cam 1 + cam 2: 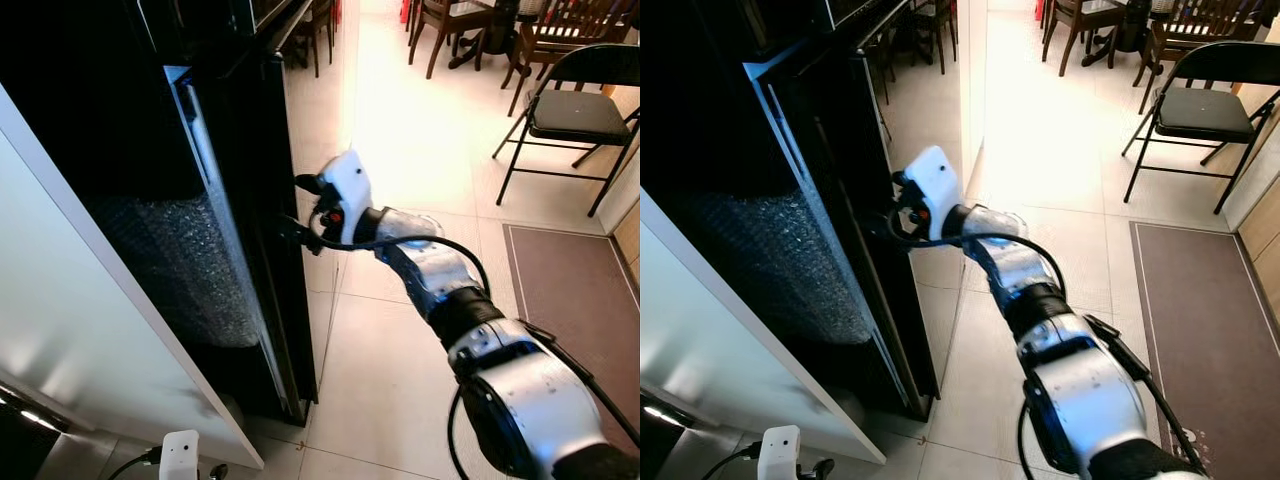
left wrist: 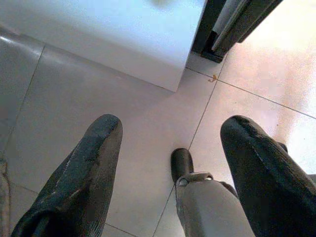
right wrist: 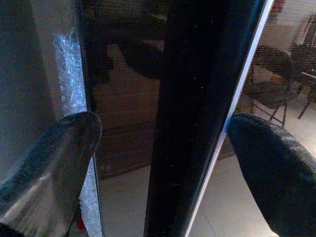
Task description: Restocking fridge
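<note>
Here the fridge door [image 1: 255, 250] edge is straddled by the open right claw [image 1: 300, 210], presumably to swing it; left claw [image 2: 168, 163] hangs open.

Black fridge door [image 1: 255, 200], silver arm [image 1: 440, 275] — white-capped, cream floor tiles [image 1: 400, 160], black folding chair [image 1: 575, 115]

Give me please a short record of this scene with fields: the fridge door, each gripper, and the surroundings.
fridge door: dark door, standing open, its edge toward the robot
right gripper: at the door's edge, fingers open, one on each side of the edge
left gripper: hangs low, open, pointing at the tiled floor
inside the door: bubble wrap
surroundings: black folding chair on the robot's right, brown mat below it
</note>
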